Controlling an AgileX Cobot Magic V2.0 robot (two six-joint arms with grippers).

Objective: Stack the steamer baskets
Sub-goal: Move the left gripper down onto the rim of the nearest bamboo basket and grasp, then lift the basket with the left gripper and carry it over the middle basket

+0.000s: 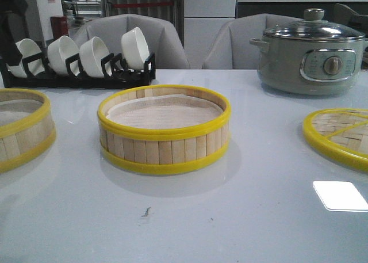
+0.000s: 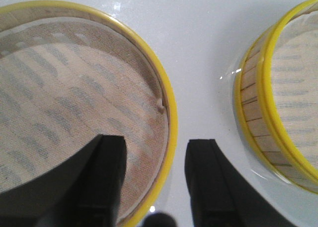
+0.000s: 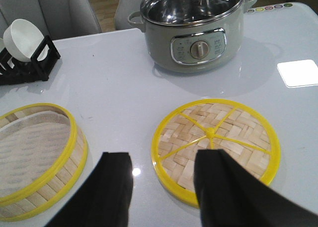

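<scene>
One basket (image 1: 164, 130) sits mid-table, the other (image 1: 23, 128) well apart at the table's left edge. The left gripper (image 2: 155, 160) hangs spread, its fingers straddling that left basket's rim. The right gripper (image 3: 161, 180) hangs spread over the lid (image 3: 216, 150).

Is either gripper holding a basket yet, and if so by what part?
No, nothing is held. The left gripper is open, straddling the rim of the left steamer basket. The right gripper is open above the woven lid.
</scene>
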